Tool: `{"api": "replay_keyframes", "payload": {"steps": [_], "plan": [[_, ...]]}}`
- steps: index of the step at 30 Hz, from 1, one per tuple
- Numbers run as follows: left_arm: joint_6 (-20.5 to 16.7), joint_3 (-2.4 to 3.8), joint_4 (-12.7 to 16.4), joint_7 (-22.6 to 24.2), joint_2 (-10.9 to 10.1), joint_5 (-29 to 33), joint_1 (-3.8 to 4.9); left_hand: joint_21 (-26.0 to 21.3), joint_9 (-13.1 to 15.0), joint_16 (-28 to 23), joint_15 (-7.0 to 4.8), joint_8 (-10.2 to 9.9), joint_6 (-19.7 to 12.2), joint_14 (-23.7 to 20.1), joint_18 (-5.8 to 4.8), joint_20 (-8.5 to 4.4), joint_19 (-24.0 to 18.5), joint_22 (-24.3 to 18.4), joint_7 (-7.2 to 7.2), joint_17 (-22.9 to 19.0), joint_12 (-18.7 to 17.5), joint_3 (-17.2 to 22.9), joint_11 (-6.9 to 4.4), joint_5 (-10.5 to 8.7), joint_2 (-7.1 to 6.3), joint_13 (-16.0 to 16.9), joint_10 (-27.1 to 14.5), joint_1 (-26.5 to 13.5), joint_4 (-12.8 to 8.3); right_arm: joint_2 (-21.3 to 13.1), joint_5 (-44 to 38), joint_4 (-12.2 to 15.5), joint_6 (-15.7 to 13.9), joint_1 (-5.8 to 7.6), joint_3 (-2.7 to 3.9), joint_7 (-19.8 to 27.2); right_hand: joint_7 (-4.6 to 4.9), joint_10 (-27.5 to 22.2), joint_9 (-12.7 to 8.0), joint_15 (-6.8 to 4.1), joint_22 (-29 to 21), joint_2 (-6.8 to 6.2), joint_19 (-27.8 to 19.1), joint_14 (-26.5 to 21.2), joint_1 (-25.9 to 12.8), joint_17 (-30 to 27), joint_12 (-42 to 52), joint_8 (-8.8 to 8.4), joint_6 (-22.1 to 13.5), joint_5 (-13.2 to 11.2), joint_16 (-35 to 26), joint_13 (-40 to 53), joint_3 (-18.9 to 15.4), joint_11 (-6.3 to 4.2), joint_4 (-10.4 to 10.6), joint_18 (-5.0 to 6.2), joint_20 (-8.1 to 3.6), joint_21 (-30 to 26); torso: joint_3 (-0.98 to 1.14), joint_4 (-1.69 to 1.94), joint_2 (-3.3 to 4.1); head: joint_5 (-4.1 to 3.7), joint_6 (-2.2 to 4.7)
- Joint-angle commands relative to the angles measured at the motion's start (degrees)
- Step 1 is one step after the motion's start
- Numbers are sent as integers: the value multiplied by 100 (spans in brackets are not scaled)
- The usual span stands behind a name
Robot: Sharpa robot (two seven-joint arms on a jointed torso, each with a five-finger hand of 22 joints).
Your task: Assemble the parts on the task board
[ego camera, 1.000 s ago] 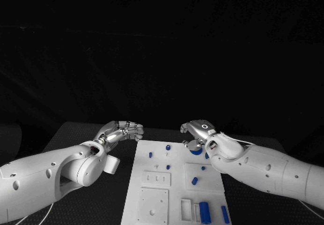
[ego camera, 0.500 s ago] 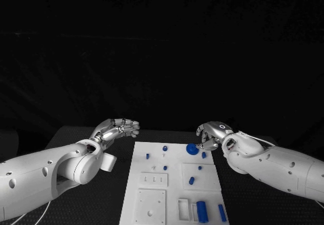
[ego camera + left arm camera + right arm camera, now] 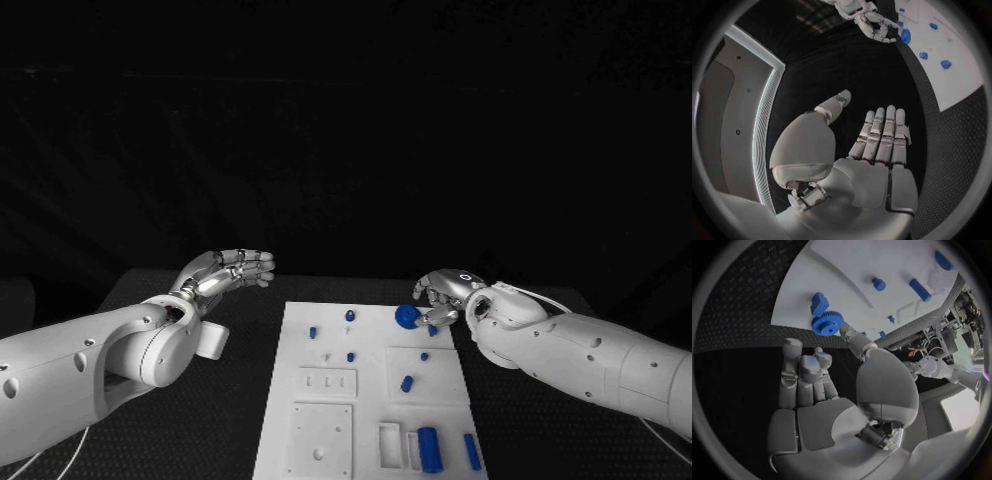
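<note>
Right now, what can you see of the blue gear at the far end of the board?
The blue gear is a small round disc with fine teeth round its rim and a raised hub at its centre, plastic by the look. It sits at the far right corner of the white task board. The right hand is at it, one fingertip touching its rim. It is resting on the board.
</note>
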Motion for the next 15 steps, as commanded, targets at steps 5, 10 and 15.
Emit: {"api": "replay_keyframes", "payload": {"steps": [5, 10, 15], "plan": [[112, 4, 0, 59, 38, 88, 6, -20, 18, -7, -13, -12, -27, -17, -95, -20, -37, 131, 18, -3, 16, 0, 21, -7, -30, 11, -39, 8, 48, 107, 505, -109, 293, -7, 4, 257, 62, -114, -11, 6, 154, 130, -28, -45, 30, 79, 105, -21, 21, 48, 44, 92, 61, 61, 6, 89, -47, 110, -14, 3, -11, 19, -27], [129, 4, 50, 43, 42, 88, 6, -17, 28, 2, -18, -1, -27, -8, -97, -27, -34, 132, 40, -1, 27, -5, 26, 2, -3, 17, -18, 24, 49, 213, 505, -239, 320, -64, 4, 275, 59, -112, -1, 5, 152, 224, -55, -49, 55, 144, 156, 7, 82, 67, 70, 138, 104, 59, 1, 89, -86, 198, -16, -7, -2, 22, -40], [154, 4, 63, 22, 70, 127, 6, -15, 38, 7, -18, 11, -24, -3, -99, -30, -30, 132, 69, 0, 33, -17, 32, 9, 23, 20, -2, 27, 52, 254, 525, -353, 310, -117, 3, 293, 46, -119, 0, -5, 147, 312, -84, -57, 74, 184, 172, 17, 111, 54, 73, 159, 185, 47, 31, 89, -101, 252, -11, 9, -1, 31, -39]]}}
